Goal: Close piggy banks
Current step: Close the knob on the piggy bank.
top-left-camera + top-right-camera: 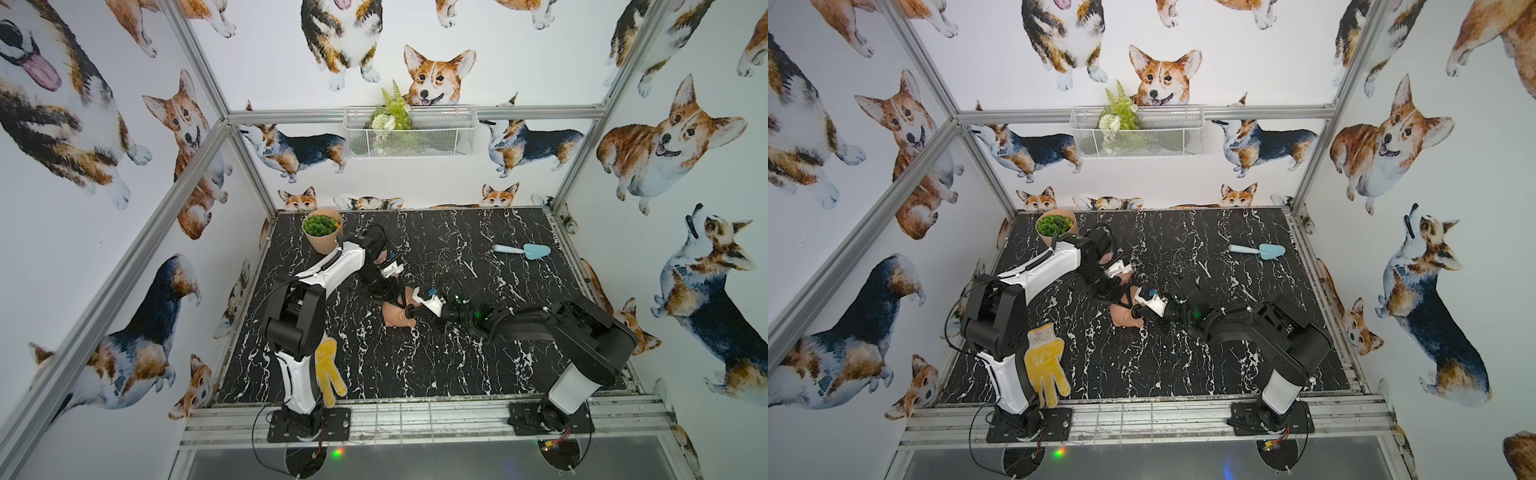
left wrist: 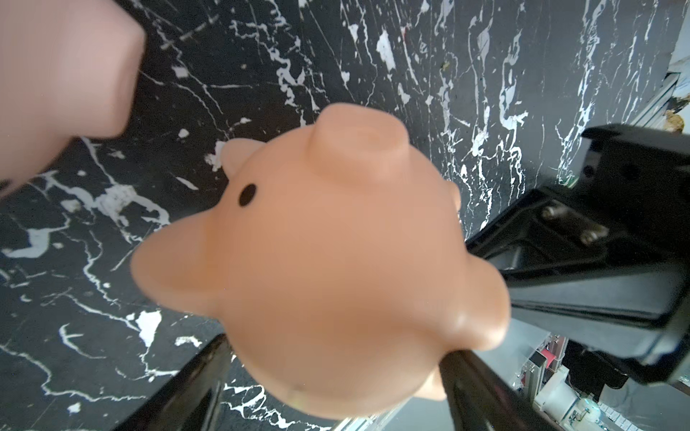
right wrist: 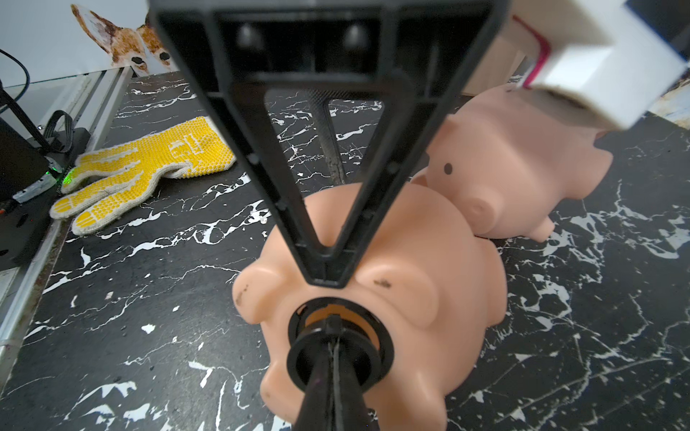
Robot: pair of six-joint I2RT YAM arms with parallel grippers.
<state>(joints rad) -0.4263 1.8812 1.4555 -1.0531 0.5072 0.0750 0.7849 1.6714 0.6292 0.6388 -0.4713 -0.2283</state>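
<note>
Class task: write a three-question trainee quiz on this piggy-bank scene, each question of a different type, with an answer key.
1. Pick one. The right gripper is shut on: A trowel, B plug, C pot.
2. True or false: the tan pig stands upright on its feet.
3. Fill the gap: the glove lies near the ___ arm's base.

Key
1. B
2. False: it lies on its side, belly hole towards the right gripper.
3. left
</note>
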